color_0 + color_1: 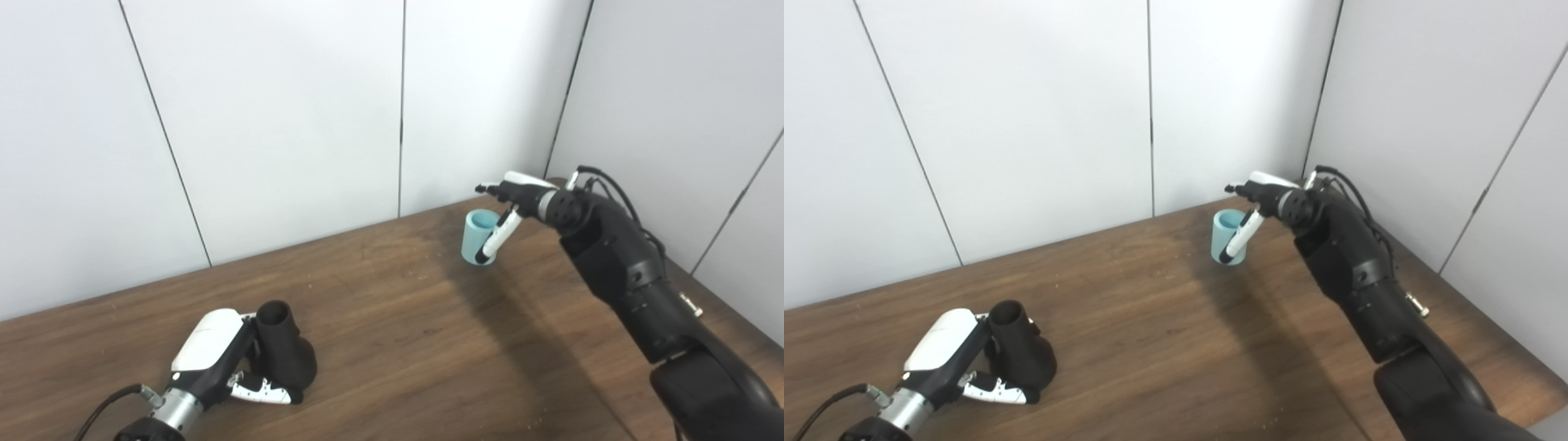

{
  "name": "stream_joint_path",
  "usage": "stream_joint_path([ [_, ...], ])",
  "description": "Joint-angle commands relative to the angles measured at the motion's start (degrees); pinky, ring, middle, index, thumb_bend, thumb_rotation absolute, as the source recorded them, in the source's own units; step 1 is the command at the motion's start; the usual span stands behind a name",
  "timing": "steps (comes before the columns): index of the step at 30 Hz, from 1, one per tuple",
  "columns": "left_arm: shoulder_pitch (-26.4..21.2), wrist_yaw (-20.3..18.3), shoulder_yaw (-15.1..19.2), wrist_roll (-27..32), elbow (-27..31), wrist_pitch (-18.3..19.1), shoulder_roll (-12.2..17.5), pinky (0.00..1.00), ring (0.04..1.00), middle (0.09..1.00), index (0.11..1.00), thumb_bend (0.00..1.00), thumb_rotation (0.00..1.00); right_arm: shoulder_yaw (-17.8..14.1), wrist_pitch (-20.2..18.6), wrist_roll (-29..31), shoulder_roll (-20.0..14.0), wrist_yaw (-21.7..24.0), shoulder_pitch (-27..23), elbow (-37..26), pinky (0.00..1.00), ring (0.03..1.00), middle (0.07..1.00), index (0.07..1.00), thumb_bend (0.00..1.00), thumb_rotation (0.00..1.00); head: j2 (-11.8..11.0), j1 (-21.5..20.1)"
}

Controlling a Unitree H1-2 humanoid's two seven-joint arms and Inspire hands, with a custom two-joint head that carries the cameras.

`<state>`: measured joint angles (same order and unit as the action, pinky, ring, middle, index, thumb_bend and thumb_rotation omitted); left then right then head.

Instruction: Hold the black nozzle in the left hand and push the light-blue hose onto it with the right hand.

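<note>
short light-blue hose [479, 237] upright under right hand [513, 202], fingers apart; left hand [236, 361] fingers around black nozzle [283, 352]

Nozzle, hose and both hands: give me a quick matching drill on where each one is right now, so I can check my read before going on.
Things:
1. black nozzle
2. light-blue hose
3. left hand
4. right hand

Places:
A. stands upright at the far end of the table, near the wall corner
B. reaches over the far piece, one finger down its side
C. stands at the near left, opening upward
D. wrapped around the dark piece

Pairs: 1-C, 2-A, 3-D, 4-B
</note>
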<state>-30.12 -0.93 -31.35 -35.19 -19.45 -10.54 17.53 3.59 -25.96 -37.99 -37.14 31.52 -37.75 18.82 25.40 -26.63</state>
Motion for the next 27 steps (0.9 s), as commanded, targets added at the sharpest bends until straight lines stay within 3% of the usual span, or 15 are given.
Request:
stream_joint_path([
  [1, 5.4, -6.4, -2.2, -3.3, -4.5, 3.4, 3.7, 0.38, 0.434, 0.434, 0.497, 0.53, 0.00, -0.1, 2.5, -0.3, -2.5, -5.3, -3.3, 0.5, 0.93, 0.933, 0.952, 0.949, 0.94, 0.17, 0.1, 0.0],
  [4, 5.5, -6.7, -2.1, -2.9, -4.0, 3.5, 3.7, 0.38, 0.436, 0.447, 0.494, 0.53, 0.00, -0.3, 5.0, 1.1, -1.7, -10.5, -3.3, 2.8, 0.89, 0.884, 0.925, 0.926, 0.93, 0.16, 0.2, 0.3],
  [6, 5.5, -7.0, -2.0, -2.6, -3.6, 3.6, 3.6, 0.41, 0.442, 0.451, 0.493, 0.53, 0.00, -0.7, 6.3, 2.5, -0.6, -13.6, -3.0, 3.9, 0.80, 0.819, 0.881, 0.885, 0.92, 0.15, 0.3, 0.4],
  [9, 5.5, -7.1, -2.0, -2.4, -3.1, 3.5, 3.6, 0.43, 0.449, 0.445, 0.494, 0.53, 0.00, 0.1, 7.1, 3.9, -0.2, -15.3, -3.0, 5.0, 0.66, 0.760, 0.830, 0.844, 0.89, 0.10, 0.4, 0.6],
  [13, 5.6, -6.8, -2.1, -2.5, -3.0, 3.4, 3.6, 0.44, 0.452, 0.431, 0.497, 0.52, 0.00, 1.8, 8.1, 4.2, -0.1, -17.0, -2.8, 5.9, 0.57, 0.680, 0.770, 0.795, 0.86, 0.08, 0.8, 0.9],
  [23, 6.0, -7.5, -2.1, -2.6, -1.6, 4.2, 4.3, 0.44, 0.467, 0.437, 0.497, 0.53, 0.00, 3.8, 6.9, 5.6, 0.6, -17.1, -2.8, 7.3, 0.64, 0.722, 0.728, 0.748, 0.85, 0.07, 1.6, 0.9],
  [27, 6.0, -7.8, -2.1, -2.8, -1.0, 4.6, 4.6, 0.44, 0.459, 0.431, 0.498, 0.52, 0.00, 4.2, 6.1, 6.3, 0.8, -16.6, -3.0, 7.6, 0.61, 0.686, 0.720, 0.748, 0.84, 0.06, 2.0, 0.8],
])
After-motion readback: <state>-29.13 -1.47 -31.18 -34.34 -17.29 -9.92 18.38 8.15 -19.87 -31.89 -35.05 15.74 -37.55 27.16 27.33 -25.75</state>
